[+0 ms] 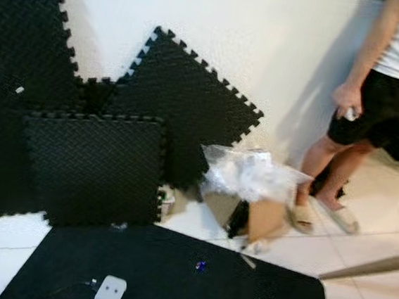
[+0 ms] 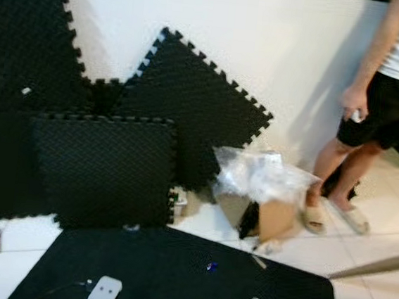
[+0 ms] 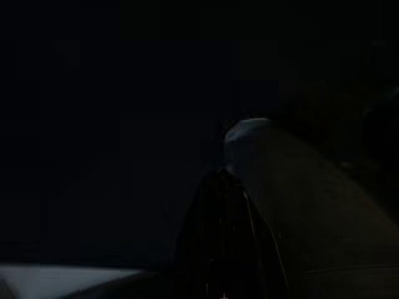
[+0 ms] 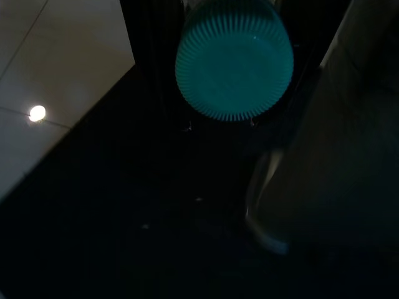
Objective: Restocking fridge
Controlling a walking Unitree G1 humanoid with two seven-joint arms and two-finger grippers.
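Fridge is nowhere in front of the robot; the head views face a white wall with black foam mats (image 1: 99,161) leaning against it at ten o'clock, a cardboard box (image 1: 267,216) stuffed with clear plastic at one o'clock, and a person (image 1: 373,110) standing at two o'clock. Between the black fingers of the right gripper (image 4: 234,134) sits a teal ribbed cap (image 4: 234,59), seen end-on, seemingly a bottle held along the fingers, though the grip itself is too dark to confirm. The left gripper (image 3: 221,249) hangs in shadow; I cannot tell its opening. Judging by this, the robot must turn to find the fridge first.
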